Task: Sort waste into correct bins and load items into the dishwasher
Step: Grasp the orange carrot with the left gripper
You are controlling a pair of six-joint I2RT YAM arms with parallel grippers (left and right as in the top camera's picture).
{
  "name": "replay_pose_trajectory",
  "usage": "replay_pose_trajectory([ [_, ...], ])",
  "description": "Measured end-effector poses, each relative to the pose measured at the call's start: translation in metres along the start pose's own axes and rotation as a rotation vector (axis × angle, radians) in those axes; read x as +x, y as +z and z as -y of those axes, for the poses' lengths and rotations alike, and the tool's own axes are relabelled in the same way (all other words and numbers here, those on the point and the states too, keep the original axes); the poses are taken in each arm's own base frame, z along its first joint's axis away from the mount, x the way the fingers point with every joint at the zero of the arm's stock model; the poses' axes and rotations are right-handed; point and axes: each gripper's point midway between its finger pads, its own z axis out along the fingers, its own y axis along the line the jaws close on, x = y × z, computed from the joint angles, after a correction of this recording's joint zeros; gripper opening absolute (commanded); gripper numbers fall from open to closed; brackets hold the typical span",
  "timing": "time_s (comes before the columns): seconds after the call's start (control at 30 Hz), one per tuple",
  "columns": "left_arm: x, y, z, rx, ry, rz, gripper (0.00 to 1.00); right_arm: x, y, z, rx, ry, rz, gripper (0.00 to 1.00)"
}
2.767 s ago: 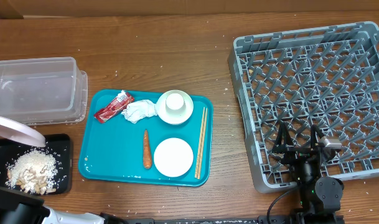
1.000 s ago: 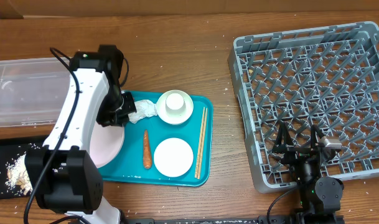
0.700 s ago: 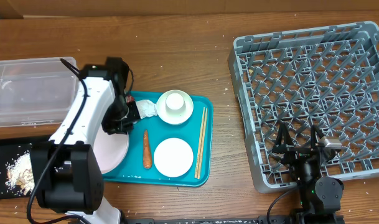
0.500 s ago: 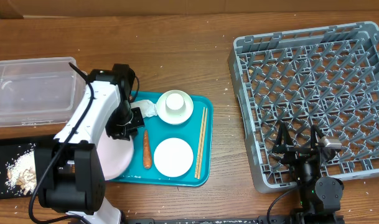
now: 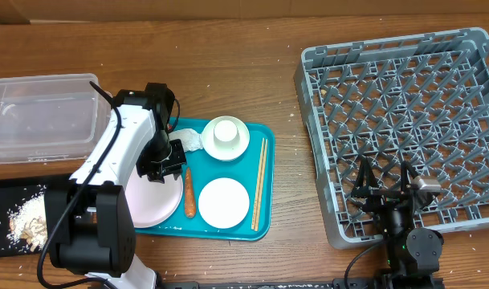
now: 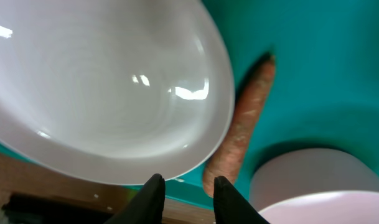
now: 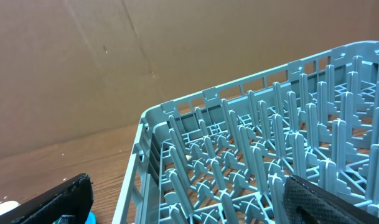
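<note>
Plate, pale pink (image 5: 154, 202), lies flat on the left half of the teal serving tray (image 5: 228, 229); in the left wrist view its glossy hollow fills the upper left and its rim runs just above the fingertips (image 6: 150, 198); the left pincer (image 5: 165, 165) hangs low over the plate's far edge, its jaws only narrowly parted with nothing seen clamped between them. Just right of the plate the orange carrot (image 5: 189, 193) lies lengthwise on the tray, touching or nearly touching the plate's rim; right of the carrot stands the white bowl (image 5: 224, 202), and beyond it the wooden chopsticks (image 5: 260, 183) lie side by side along the tray's right edge. At the tray's far side the white cup (image 5: 226, 132) sits on the small white dish (image 5: 241, 145), with the crumpled tissue (image 5: 189, 143) beside it, partly under the left arm. Left of the teal tray, on the wooden bench (image 5: 228, 64), the black tray (image 5: 77, 229) holds rice scraps (image 5: 31, 218); the clear tub (image 5: 39, 116) stands behind it. Well apart to the right sits the grey dish rack (image 5: 405, 120); the right pincer (image 5: 386, 193) rests at its near edge with jaws spread wide and nothing between them.
</note>
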Motion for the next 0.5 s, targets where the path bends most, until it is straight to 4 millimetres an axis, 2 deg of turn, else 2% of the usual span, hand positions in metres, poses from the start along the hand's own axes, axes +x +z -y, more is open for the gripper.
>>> replay_pose_trajectory([
  [0.07, -0.003, 0.000, 0.010, 0.051, 0.044, 0.010, 0.28, 0.000, 0.000, 0.000, 0.001, 0.000, 0.000, 1.00],
  [0.3, 0.008, 0.000, 0.034, 0.097, 0.146, -0.007, 0.25, 0.000, 0.000, 0.000, 0.000, 0.000, 0.000, 1.00],
  [0.5, 0.022, 0.014, 0.041, 0.094, 0.179, -0.040, 0.25, 0.000, 0.000, 0.000, 0.000, 0.000, 0.000, 1.00],
])
